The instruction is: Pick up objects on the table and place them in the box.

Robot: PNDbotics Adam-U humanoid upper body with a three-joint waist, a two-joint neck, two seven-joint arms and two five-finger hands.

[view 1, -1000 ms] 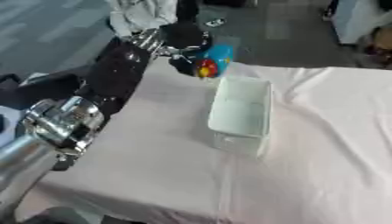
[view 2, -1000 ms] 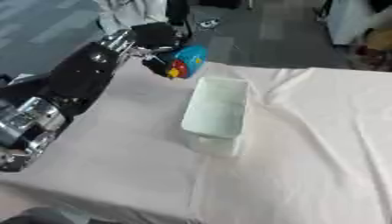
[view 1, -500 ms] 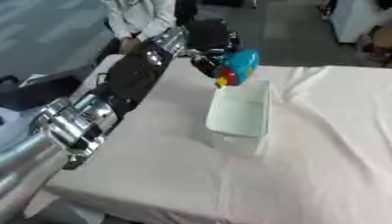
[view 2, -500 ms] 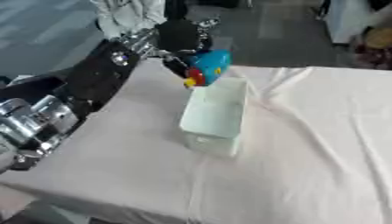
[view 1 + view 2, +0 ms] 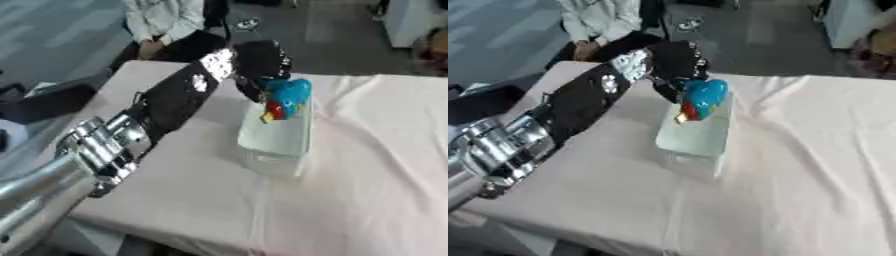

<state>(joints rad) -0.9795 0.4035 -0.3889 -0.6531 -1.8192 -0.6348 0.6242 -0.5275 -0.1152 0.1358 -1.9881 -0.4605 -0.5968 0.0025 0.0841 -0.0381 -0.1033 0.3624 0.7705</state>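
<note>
In the left eye view, your left hand [image 5: 259, 62] reaches out over the far end of the box [image 5: 278, 135]. Its fingers are curled round a blue toy [image 5: 285, 97] with red and yellow bits. The toy hangs just above the box's far end. The box sits on the table [image 5: 376, 185] with its white cloth.

In the right eye view, your left hand [image 5: 677, 61] has the same curled hold on the blue toy [image 5: 702, 99], over the box [image 5: 696, 136]. Your right hand does not show.
</note>
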